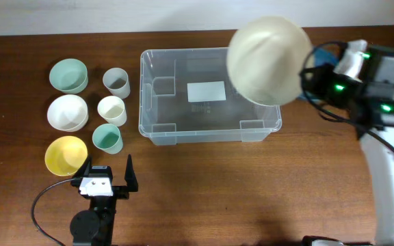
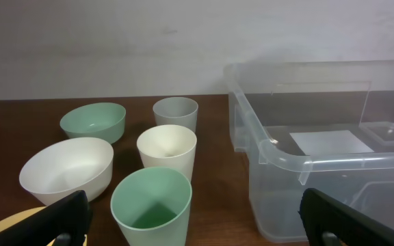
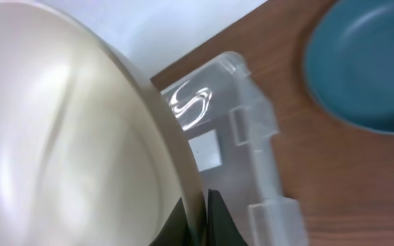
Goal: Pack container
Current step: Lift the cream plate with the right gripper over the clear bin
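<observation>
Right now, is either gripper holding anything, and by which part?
Right gripper is shut on the cream plate, pinching it at the rim. Left gripper is open and empty.

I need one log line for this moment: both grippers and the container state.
left gripper: open, empty | right gripper: shut on cream dish, above container | container: no items seen inside
</observation>
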